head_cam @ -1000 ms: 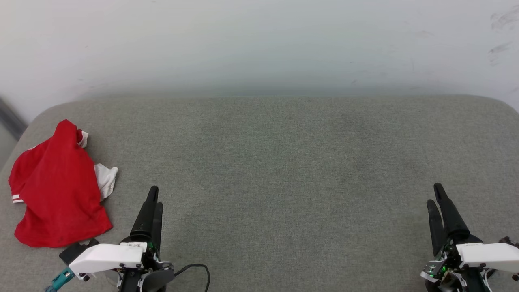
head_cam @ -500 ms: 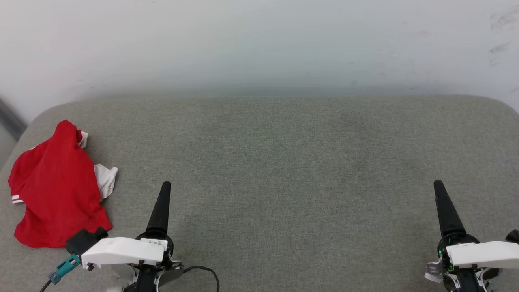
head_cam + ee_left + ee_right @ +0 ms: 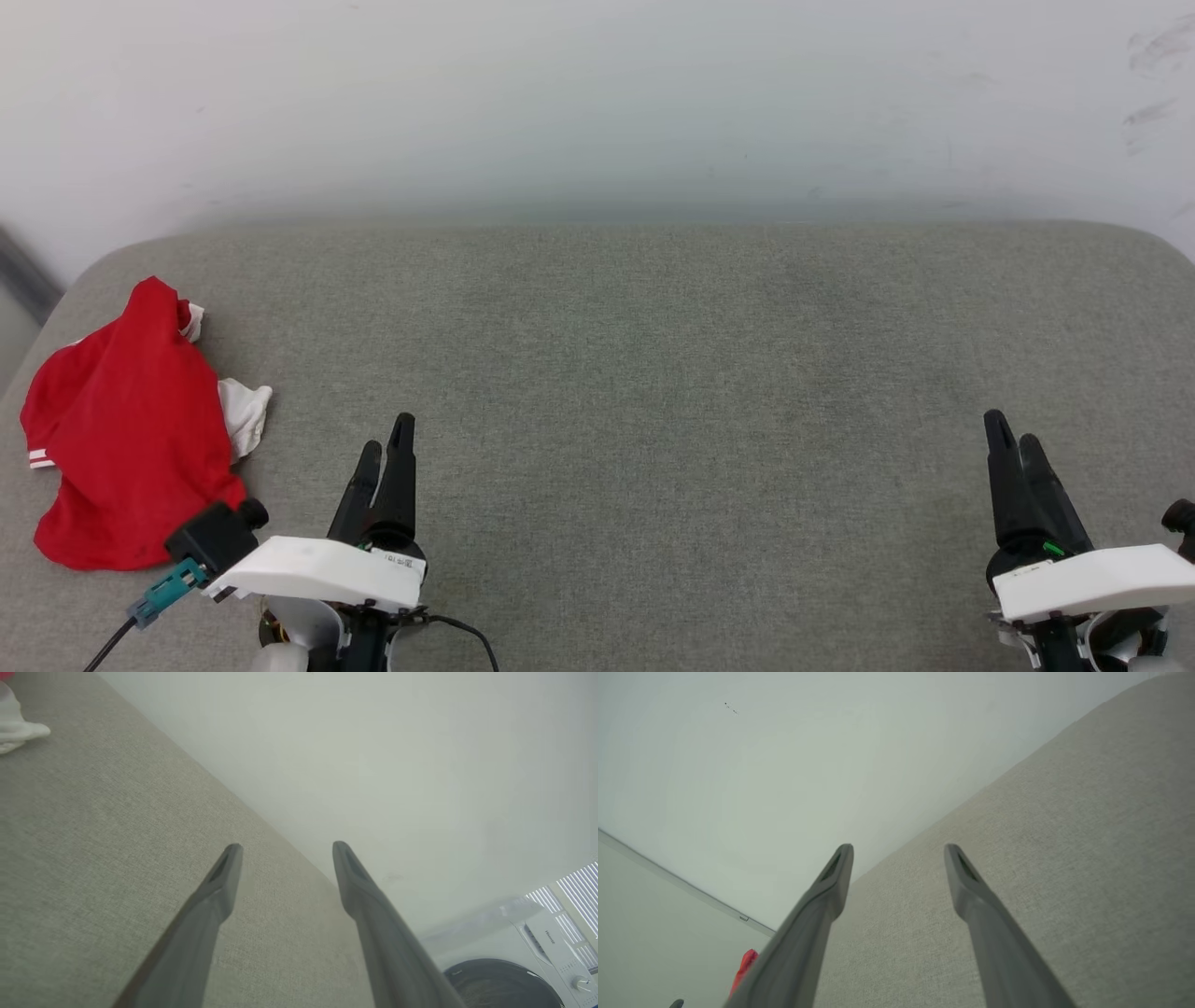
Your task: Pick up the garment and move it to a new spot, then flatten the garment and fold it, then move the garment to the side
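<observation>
**Dark two-fingered left tool (image 3: 388, 434) turns, slides rightward**

The matching right tool (image 3: 1011, 427) has rolled too. Both gape empty, seemingly readying a grab. The crumpled red white-sleeved jersey (image 3: 131, 420) lies at the grey fabric counter's (image 3: 653, 373) left edge.

Garment (image 3: 131, 429) at far left on the cushion (image 3: 653, 373), left gripper (image 3: 388, 434) near it, right gripper (image 3: 1011, 427) well apart.
</observation>
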Tool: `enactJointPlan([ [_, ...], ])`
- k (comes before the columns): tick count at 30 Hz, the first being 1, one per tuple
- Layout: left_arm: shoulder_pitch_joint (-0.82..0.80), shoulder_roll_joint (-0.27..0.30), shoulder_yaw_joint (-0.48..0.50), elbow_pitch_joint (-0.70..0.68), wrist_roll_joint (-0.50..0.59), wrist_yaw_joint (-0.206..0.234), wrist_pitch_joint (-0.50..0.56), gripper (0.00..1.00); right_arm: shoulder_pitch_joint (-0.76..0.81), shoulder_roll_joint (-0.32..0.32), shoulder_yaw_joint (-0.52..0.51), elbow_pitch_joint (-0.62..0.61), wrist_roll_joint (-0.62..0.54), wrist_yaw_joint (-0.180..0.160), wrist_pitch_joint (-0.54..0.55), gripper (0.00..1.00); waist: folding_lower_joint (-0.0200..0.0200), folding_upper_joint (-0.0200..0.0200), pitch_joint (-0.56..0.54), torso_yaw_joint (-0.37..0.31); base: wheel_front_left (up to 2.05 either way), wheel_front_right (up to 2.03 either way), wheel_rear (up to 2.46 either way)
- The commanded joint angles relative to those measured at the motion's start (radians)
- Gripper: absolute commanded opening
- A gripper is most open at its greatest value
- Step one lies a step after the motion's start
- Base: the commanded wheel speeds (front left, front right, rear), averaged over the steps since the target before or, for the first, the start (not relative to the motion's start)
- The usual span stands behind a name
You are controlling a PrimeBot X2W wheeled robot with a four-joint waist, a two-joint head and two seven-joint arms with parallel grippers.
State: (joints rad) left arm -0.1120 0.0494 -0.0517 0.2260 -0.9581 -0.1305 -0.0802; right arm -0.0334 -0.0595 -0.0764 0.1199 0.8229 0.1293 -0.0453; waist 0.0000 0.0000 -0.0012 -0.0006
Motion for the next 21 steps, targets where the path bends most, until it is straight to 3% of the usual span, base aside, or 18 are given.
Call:
enactJointPlan([
  [1,-0.027,0.005,-0.002,-0.01,0.03,-0.001,-0.008,1.0,0.0,-0.005,-0.001,-0.021,-0.032,0.002,-0.007,1.0,0.0,0.0,0.0,0.0,0.0,0.0,0.0],
  [21,-0.041,0.002,-0.015,0.016,0.341,0.008,-0.067,1.0,0.024,0.008,-0.011,-0.084,-0.346,0.002,0.011,1.0,0.0,0.0,0.0,-0.002,0.0,0.0,0.0],
])
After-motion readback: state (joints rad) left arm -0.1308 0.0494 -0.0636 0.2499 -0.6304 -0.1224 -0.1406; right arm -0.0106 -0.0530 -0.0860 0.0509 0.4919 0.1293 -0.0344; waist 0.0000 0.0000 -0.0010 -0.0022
